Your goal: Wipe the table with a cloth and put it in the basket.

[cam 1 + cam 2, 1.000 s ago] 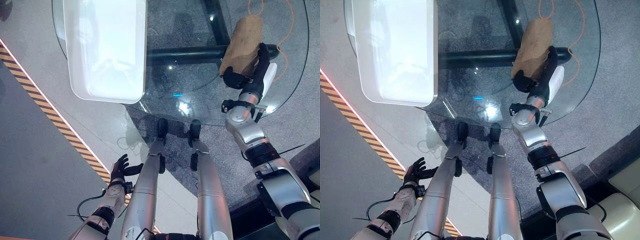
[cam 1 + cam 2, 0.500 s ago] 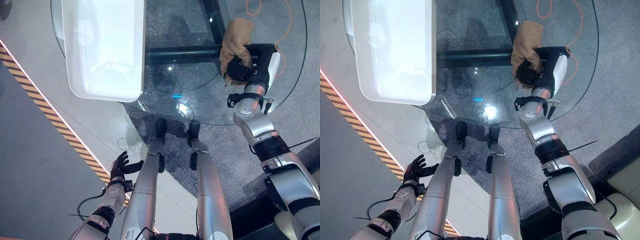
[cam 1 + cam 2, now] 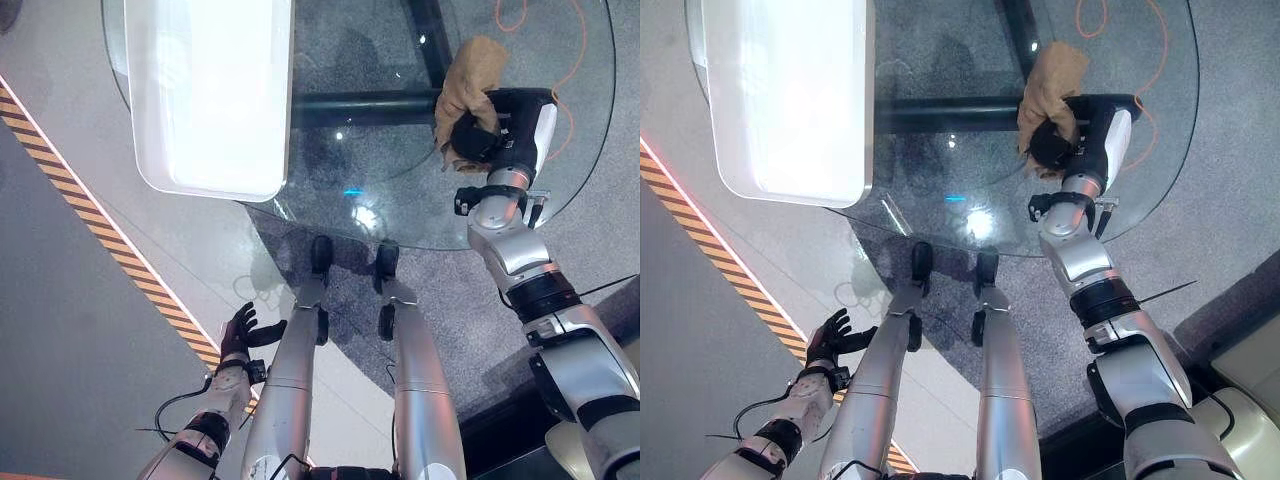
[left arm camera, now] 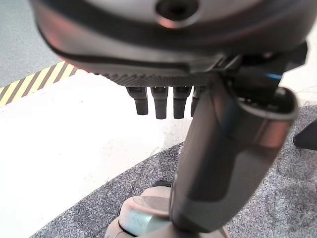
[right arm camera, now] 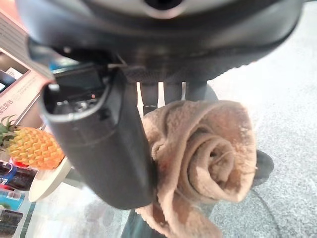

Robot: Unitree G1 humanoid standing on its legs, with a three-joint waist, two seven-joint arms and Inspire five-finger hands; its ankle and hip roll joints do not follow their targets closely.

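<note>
A tan cloth (image 3: 476, 68) is bunched up in my right hand (image 3: 476, 140), over the right part of the round glass table (image 3: 380, 195). In the right wrist view the cloth (image 5: 208, 153) is rolled into a wad, pinched between the thumb (image 5: 106, 148) and the fingers. A long white basket (image 3: 215, 188) stands on the table's left side, well apart from the cloth. My left hand (image 3: 240, 335) hangs low beside the left leg, away from the table, its fingers (image 4: 158, 103) relaxed and holding nothing.
A black frame (image 3: 380, 100) runs under the glass. An orange cord (image 3: 575, 60) lies on the floor under the table's right side. Yellow-black striped tape (image 3: 90, 225) crosses the floor at the left. A pineapple (image 5: 32, 146) on a white plate appears in the right wrist view.
A second ago the cloth lay in a compact block under my right hand. The hand has since turned, gathered it into a wad and shifted slightly farther over the table. The left hand has stayed put.
</note>
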